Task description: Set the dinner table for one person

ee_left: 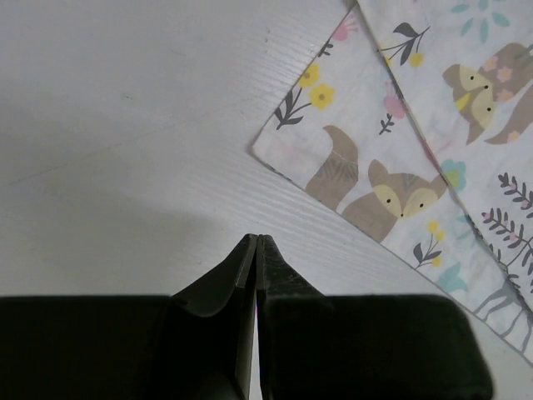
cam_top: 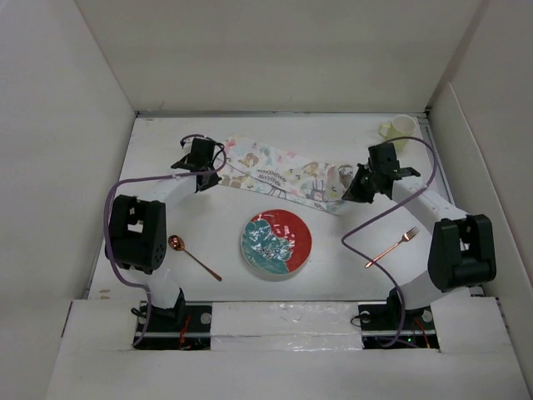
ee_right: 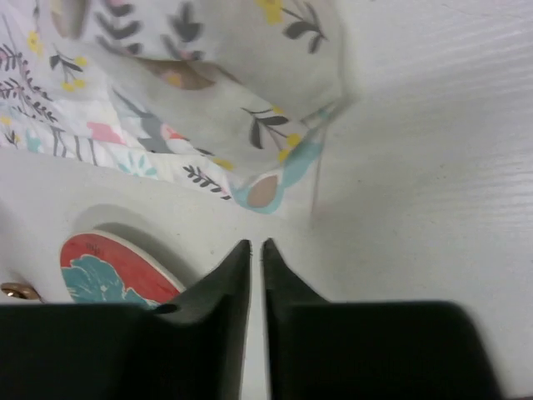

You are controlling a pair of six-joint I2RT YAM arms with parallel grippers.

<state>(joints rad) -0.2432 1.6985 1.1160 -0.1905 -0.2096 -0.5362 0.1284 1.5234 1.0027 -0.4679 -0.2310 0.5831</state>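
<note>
The setting was at an early stage, by the look of it. The dinner table (cam_top: 166, 142), the broad white surface, carried all 5 pieces, but none sat in a finished place. The placemat (cam_top: 275, 177) lay across the far middle as a folded, twisted strip, not spread flat. The plate (cam_top: 276, 243), red and teal, rested on bare table nearer the arms, just clear of the cloth. The spoon (cam_top: 193, 256) lay at an angle to the left of the plate and the fork (cam_top: 393, 247) at an angle well off to its right. The cup (cam_top: 400, 129) stood in the far right corner.

What remained, as I judged it, was to open the placemat out flat, put the plate on it, line up the fork and spoon beside the plate, and bring the cup in.

The left gripper (ee_left: 256, 243) was closed, its 2 fingers pressed together on nothing. It hung over bare table with the placemat's corner just ahead and apart from it. The right gripper (ee_right: 256, 246) had its jaws shut, also with nothing between them. It sat near the other end of the strip, whose edge looked raised and blurred in the right wrist view.

No brand, label or writing could be read anywhere. The placemat showed only printed animals, flowers and leaves, and the plate a floral pattern.
</note>
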